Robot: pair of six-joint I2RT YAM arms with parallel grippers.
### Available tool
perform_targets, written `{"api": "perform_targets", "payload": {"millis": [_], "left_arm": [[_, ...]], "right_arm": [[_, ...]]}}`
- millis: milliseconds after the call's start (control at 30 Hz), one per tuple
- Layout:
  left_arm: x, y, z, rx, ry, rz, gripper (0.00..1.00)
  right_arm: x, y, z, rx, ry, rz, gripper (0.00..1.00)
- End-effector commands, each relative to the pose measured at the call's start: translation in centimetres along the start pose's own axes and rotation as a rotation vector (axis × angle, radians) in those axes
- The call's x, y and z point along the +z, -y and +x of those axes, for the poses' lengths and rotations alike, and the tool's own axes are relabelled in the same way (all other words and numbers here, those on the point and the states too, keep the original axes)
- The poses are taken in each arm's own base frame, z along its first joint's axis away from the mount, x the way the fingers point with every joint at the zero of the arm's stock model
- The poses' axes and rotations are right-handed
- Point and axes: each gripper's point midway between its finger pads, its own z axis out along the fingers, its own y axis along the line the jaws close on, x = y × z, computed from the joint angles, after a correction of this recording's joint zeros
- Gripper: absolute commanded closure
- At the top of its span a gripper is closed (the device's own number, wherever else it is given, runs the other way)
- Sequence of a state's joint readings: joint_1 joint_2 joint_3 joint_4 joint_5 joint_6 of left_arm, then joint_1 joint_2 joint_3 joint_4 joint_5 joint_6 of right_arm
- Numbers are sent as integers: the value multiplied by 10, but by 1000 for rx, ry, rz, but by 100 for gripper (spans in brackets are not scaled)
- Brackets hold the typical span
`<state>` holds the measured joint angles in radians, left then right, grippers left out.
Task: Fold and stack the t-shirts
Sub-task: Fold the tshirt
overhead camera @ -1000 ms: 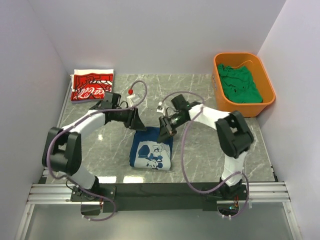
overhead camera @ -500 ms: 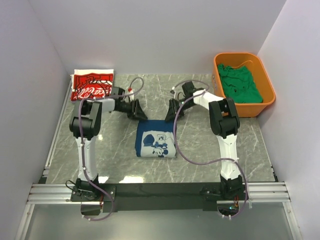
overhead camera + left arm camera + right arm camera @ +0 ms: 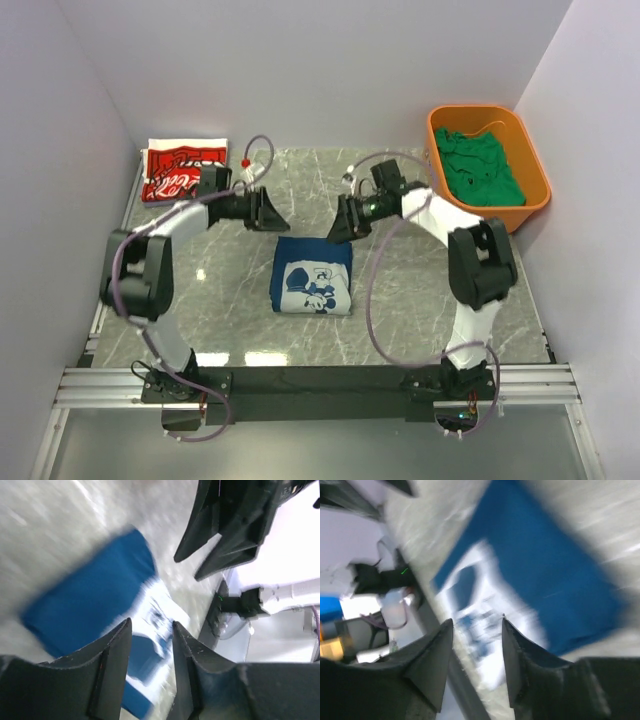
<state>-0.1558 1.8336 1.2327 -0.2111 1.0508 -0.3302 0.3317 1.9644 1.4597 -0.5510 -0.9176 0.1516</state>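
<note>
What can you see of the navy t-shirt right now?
The navy t-shirt is soft cloth folded into a rectangular bundle, white cartoon print facing up on its near half, plain blue at the far end. It lies flat on the marble-look table, mid-workspace. Neither the left gripper nor the right gripper touches it; both hover open near its far edge.

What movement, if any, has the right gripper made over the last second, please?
Yes: the right gripper has drawn back toward the far wall, nearer the orange tub.

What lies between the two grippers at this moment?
Top view: only bare marble tabletop between the left gripper and the right gripper; the folded navy t-shirt lies just nearer the bases.
</note>
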Motion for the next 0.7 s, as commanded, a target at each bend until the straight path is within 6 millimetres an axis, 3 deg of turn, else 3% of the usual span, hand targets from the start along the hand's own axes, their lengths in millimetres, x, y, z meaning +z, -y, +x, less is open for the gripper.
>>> {"api": "perform_targets", "payload": {"millis": [0,33,67,167,267,333,400,433,500,533,567,667], "left_arm": [[6,31,45,-48,-58,73,55],[9,32,54,-50,-71,77,56],[14,29,64,-71,-82,76,56],[28,10,76,-144,-95,45,57],[44,-26,70,-143,-97,-6,59],[47,-45,77,-221,-139,-33,59],[51,-74,62,-214,-135,-80,60],[49,-80,54,-217,-126,-78,61],[41,-83,26,-182,-76,-58,61],[38,-75,18,-149,-69,-34,61],[30,-58,7,-56,-65,-10,60],[13,-12,12,16,-75,78,60]], "right_arm": [[16,-49,38,24,-28,-150,46],[24,-41,58,79,-64,-156,45],[31,-43,63,74,-76,-177,45],[44,-23,70,106,-122,-147,45],[55,7,65,157,-143,-107,45],[63,39,59,186,-144,-44,46],[65,63,61,223,-169,9,48],[59,67,47,213,-150,23,49],[51,62,32,167,-127,17,51],[42,44,18,122,-99,-18,51],[35,31,14,101,-91,-39,52],[16,-25,16,46,-58,-146,52]]}}
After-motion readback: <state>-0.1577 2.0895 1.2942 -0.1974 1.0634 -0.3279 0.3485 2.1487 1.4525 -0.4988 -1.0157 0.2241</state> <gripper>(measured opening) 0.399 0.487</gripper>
